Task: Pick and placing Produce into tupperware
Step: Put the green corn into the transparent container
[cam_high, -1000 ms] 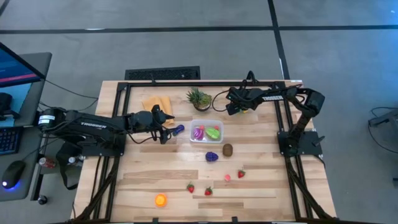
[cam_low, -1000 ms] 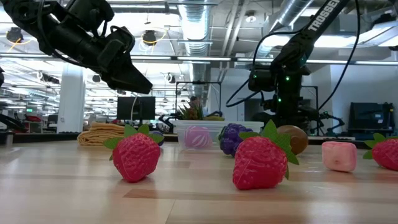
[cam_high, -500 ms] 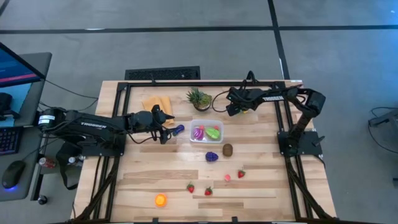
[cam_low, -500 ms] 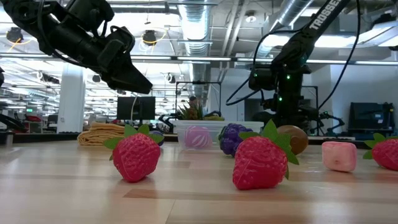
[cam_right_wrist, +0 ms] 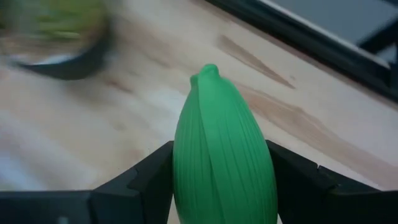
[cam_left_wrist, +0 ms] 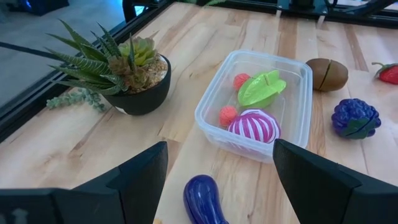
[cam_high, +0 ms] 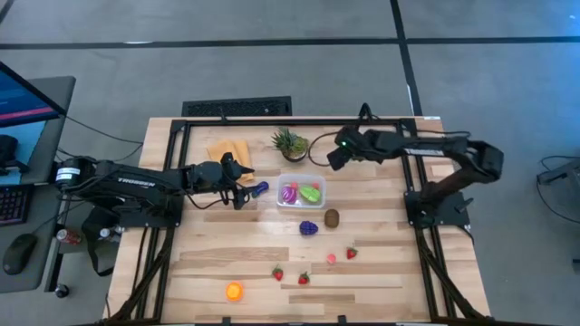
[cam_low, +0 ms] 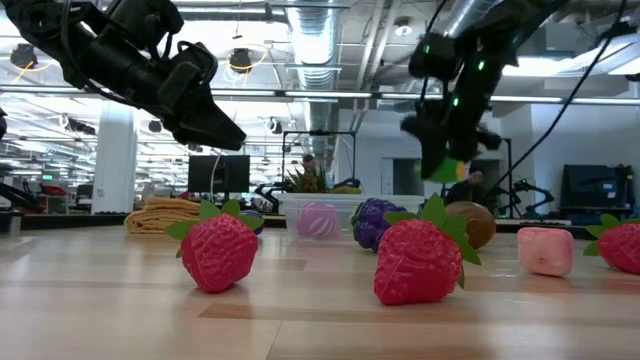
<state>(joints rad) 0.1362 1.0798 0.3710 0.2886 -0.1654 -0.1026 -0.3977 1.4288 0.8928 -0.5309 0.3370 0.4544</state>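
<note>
On the near part of the wooden table (cam_high: 227, 258) you can see an orange round toy fruit (cam_high: 234, 291), red strawberries (cam_high: 304, 278), a purple grape bunch (cam_high: 309, 228) and a brown kiwi (cam_high: 332, 217) not yet packed. The clear plastic rectangular tupperware (cam_high: 302, 192) sits in the middle and holds a few pieces, so most work is left. Your left gripper (cam_high: 241, 187) hovers with fingers apart over a dark purple eggplant (cam_left_wrist: 205, 199). Farther back, your right gripper (cam_high: 333, 158) clamps a ribbed green corn-like vegetable (cam_right_wrist: 222, 168).
</note>
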